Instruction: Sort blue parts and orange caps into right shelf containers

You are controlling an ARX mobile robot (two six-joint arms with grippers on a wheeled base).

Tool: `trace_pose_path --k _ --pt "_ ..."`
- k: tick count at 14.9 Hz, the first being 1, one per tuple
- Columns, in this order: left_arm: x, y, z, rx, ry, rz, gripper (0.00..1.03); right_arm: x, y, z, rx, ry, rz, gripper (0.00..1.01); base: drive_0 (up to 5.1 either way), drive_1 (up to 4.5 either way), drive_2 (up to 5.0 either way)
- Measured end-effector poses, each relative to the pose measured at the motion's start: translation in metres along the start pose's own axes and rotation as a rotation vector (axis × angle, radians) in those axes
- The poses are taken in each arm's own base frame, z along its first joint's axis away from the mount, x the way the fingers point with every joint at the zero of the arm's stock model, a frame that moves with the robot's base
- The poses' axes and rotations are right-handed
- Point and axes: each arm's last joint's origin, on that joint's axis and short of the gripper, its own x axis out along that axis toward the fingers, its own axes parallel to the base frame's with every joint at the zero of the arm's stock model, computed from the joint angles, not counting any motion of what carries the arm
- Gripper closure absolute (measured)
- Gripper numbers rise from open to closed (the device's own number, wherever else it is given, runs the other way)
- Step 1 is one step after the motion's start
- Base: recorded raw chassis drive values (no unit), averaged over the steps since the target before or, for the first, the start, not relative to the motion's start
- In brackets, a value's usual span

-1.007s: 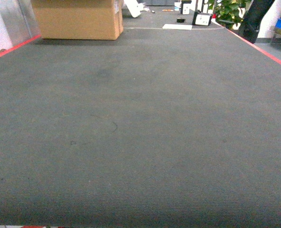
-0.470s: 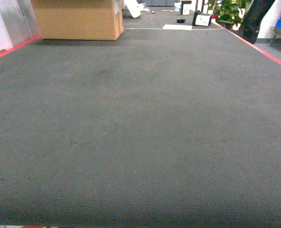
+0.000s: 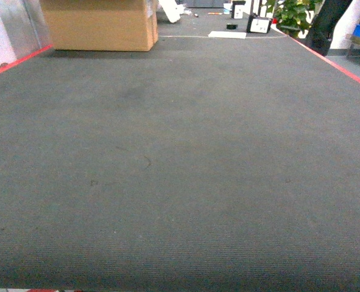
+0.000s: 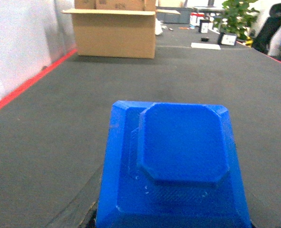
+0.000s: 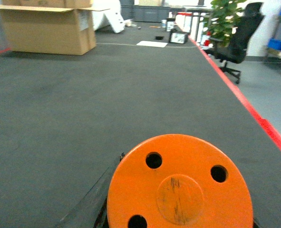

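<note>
Blue part (image 4: 178,161): close under left wrist camera, above grey carpet (image 3: 180,170). Orange cap (image 5: 178,190): close under right wrist camera. Both items gripped. Cardboard boxes (image 3: 100,24) far left.

Blue part (image 4: 178,156), orange cap (image 5: 178,190), dk grey carpet (image 3: 180,170) w/ red edging.

On view were one blue part (image 4: 178,156), one orange cap (image 5: 178,190), several cardboard boxes (image 3: 100,24), one office chair (image 5: 237,33) and one potted plant (image 5: 223,19).
</note>
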Motion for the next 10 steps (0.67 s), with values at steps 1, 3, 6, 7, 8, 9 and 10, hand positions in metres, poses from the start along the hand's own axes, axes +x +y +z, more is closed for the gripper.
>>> trace_pose_path --k 1,3,6,7,8,9,10 --pt "-0.004 0.012 -0.008 -0.003 0.005 0.026 0.59 -0.004 -0.011 -0.007 0.004 -0.001 -0.010 0.56 0.0 0.00 0.0" --pt "-0.012 0.010 -0.019 -0.003 0.002 -0.001 0.59 -0.011 -0.011 -0.019 0.007 0.000 0.006 0.56 0.0 0.00 0.0" --pt "-0.016 0.010 -0.027 -0.003 -0.012 -0.003 0.59 -0.015 -0.011 -0.027 0.008 -0.021 0.006 0.56 0.0 0.00 0.0" --pt "-0.017 0.010 -0.026 -0.003 -0.018 0.000 0.59 -0.016 -0.011 -0.027 0.009 -0.015 0.006 0.56 0.0 0.00 0.0" --pt "-0.019 0.010 -0.027 -0.003 -0.011 -0.001 0.59 -0.021 -0.011 -0.031 0.010 0.018 0.006 0.56 0.0 0.00 0.0" --pt "-0.025 0.010 -0.033 -0.003 0.035 -0.002 0.59 -0.026 -0.011 -0.032 0.010 0.011 0.007 0.56 0.0 0.00 0.0" --pt "-0.028 0.010 -0.029 -0.003 -0.016 -0.001 0.59 -0.027 -0.011 -0.028 0.010 -0.030 0.005 0.56 0.0 0.00 0.0"
